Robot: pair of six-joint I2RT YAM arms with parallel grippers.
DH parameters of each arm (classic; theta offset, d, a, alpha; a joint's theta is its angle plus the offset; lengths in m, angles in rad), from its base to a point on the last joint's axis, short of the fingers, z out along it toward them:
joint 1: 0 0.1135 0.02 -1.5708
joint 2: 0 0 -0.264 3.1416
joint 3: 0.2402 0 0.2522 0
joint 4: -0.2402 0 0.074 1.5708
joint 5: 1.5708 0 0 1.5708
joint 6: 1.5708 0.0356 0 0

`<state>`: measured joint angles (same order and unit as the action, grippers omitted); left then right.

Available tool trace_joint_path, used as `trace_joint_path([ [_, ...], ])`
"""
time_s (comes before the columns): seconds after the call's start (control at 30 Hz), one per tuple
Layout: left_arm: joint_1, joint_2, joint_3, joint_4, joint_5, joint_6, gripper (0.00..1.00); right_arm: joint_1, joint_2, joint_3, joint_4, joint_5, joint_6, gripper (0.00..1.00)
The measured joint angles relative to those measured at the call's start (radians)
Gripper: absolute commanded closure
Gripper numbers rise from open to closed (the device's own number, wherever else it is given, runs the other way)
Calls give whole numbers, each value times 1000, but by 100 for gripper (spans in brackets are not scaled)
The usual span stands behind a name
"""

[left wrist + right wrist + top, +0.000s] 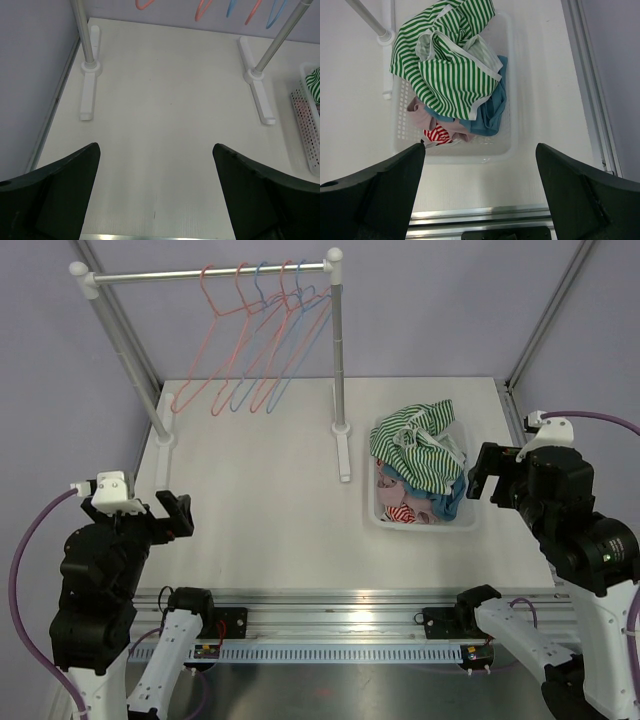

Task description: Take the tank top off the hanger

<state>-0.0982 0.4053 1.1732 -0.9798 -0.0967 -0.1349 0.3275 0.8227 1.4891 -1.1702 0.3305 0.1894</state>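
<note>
Top external view: a clothes rack point(215, 276) is seen at the far left of a white table point(260, 510), with a row of pink and blue hangers point(280, 310) on its rail. Every hanger is bare.
Tank top: a green and white striped garment point(420, 445), taken to be the tank top, is heaped on top of a white basket point(420, 524) to the right of the rack. It is well apart from the hangers and is touched by neither arm.
Basket contents: blue, pink and red-striped clothes point(487, 117) are seen under the striped garment in the right wrist view.
Left wrist view: the left gripper point(156, 192) is held above bare table near the front edge. Its fingers are spread wide, with nothing between them.
Right wrist view: the right gripper point(480, 192) is held above the near edge of the basket. Its fingers are likewise spread wide and nothing is pinched.
Step in hand: the removal is judged to be done, since no garment is left on any hanger and the tank top lies in the basket.
Next move: no further grasp is thought to be needed. If anything is called for, it is only that both arms be kept clear of the rack and basket.
</note>
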Motion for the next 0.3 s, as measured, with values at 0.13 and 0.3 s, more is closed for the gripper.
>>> trace_joint_path([
  [0.13, 0, 0, -3, 13, 4, 0, 1, 0, -8, -24, 23, 0, -2, 1],
  [0.3, 0, 0, -6, 24, 8, 0, 1, 0, -9, -50, 41, -1, -2, 0],
])
